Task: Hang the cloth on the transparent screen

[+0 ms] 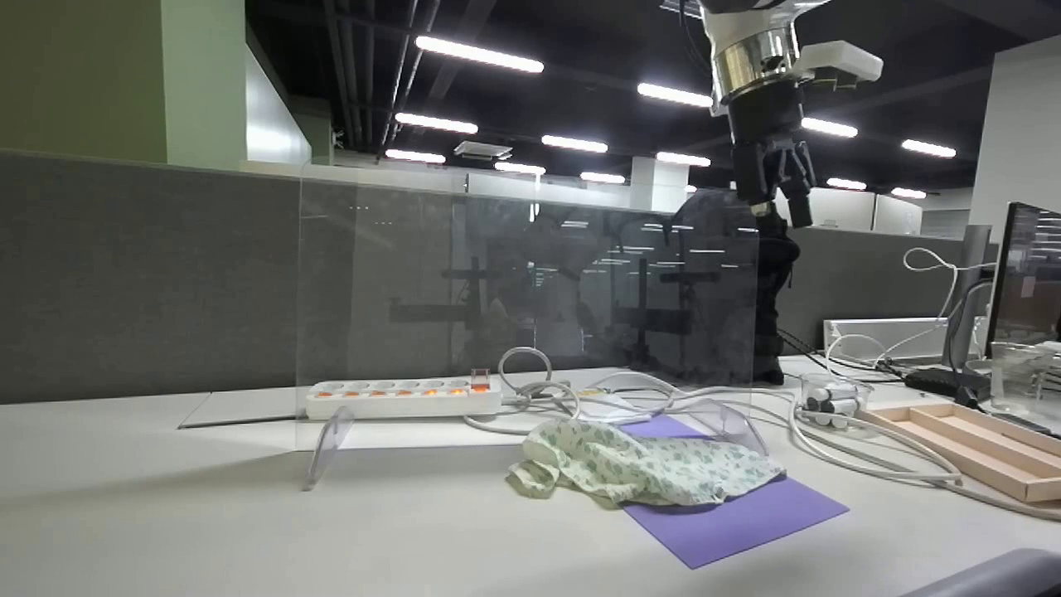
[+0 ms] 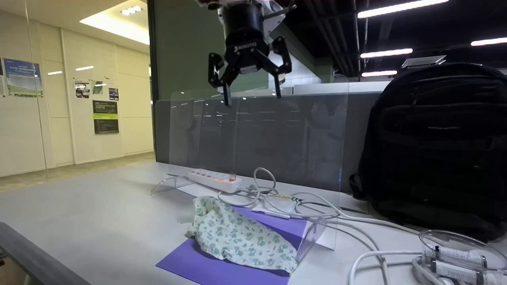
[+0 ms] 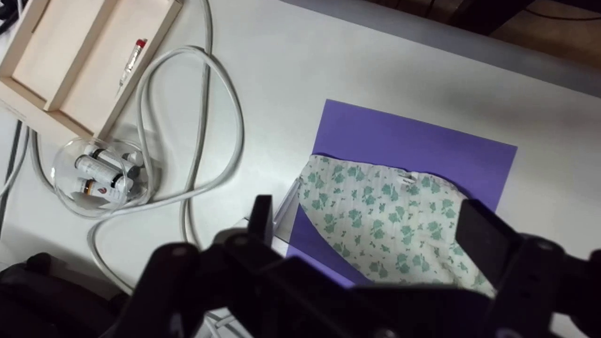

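The cloth (image 1: 646, 466), pale with green leaf-like prints, lies crumpled on the table, partly over a purple sheet; it also shows in an exterior view (image 2: 243, 239) and the wrist view (image 3: 382, 216). The transparent screen (image 1: 530, 282) stands upright on clear feet, also in an exterior view (image 2: 261, 138); the cloth lies at its base near one foot. In the wrist view most of the screen is hidden behind the gripper. My gripper (image 1: 779, 214) is open and empty, high above the table, near the height of the screen's top edge, also in an exterior view (image 2: 252, 101).
The purple sheet (image 3: 413, 136) lies flat under the cloth. A white power strip (image 1: 406, 400) and looped cables (image 2: 273, 198) lie behind the screen. A clear cup with vials (image 3: 103, 176) and a wooden tray (image 3: 80, 61) stand beside it. A black backpack (image 2: 435, 150) stands behind.
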